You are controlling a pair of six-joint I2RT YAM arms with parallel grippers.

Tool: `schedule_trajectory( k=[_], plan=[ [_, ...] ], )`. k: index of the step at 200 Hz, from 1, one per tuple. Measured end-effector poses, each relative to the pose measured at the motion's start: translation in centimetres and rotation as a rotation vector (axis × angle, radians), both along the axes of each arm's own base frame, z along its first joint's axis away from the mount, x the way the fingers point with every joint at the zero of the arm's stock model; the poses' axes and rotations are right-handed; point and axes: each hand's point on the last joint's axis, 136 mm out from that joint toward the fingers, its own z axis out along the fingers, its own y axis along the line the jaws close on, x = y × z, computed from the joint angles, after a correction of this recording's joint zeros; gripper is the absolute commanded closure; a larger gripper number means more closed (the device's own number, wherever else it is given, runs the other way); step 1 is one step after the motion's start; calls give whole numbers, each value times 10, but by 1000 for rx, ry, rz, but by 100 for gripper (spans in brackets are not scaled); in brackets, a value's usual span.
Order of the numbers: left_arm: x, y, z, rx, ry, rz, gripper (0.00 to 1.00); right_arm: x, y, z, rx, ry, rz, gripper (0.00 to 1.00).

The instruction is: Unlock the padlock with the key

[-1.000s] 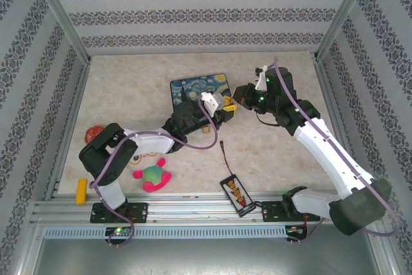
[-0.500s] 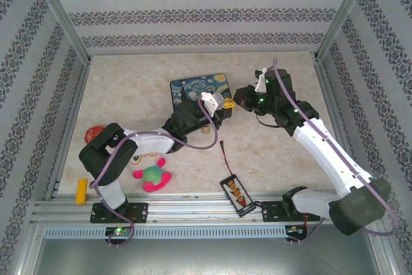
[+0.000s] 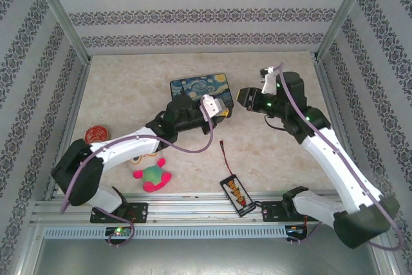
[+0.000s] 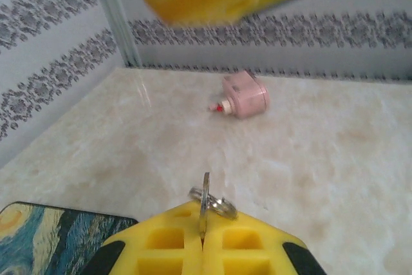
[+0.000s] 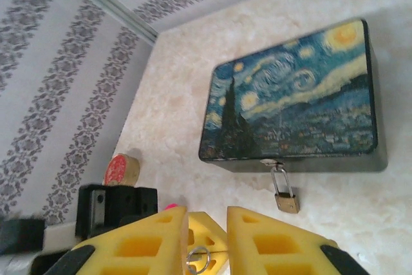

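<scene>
Left gripper (image 4: 203, 222) pinches the key (image 4: 205, 201), bare table (image 4: 322, 159) ahead; right gripper (image 5: 206, 218), slightly spread, views the padlock (image 5: 285, 196) hanging at the front edge of the tin box (image 5: 296, 94).

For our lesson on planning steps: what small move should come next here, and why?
Probably the right gripper should back away from the key. Its fingers stand apart, gripping nothing, while the left gripper is shut on the key, and the padlock hangs from the tin box, unsteadied.

No legible text, label, number or sign anywhere
</scene>
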Motion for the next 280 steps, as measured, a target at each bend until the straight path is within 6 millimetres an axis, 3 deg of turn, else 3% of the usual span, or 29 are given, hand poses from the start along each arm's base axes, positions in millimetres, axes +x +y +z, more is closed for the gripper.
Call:
schedule_trajectory(
  k=[36, 83, 115, 181, 280],
  plan=[
    [-21, 11, 5, 175, 46, -97, 100, -27, 7, 18, -40, -190, 149, 72],
    [-44, 20, 7, 280, 117, -199, 100, -50, 41, -9, -55, -197, 381, 70],
    [-52, 25, 1, 308, 154, -225, 100, -61, 58, -14, -48, -211, 488, 69],
    [-57, 29, -2, 314, 185, -240, 100, -67, 66, -22, -51, -213, 565, 72],
    [-61, 33, 13, 285, 160, -242, 100, -72, 68, -29, -56, -188, 600, 75]
  ],
)
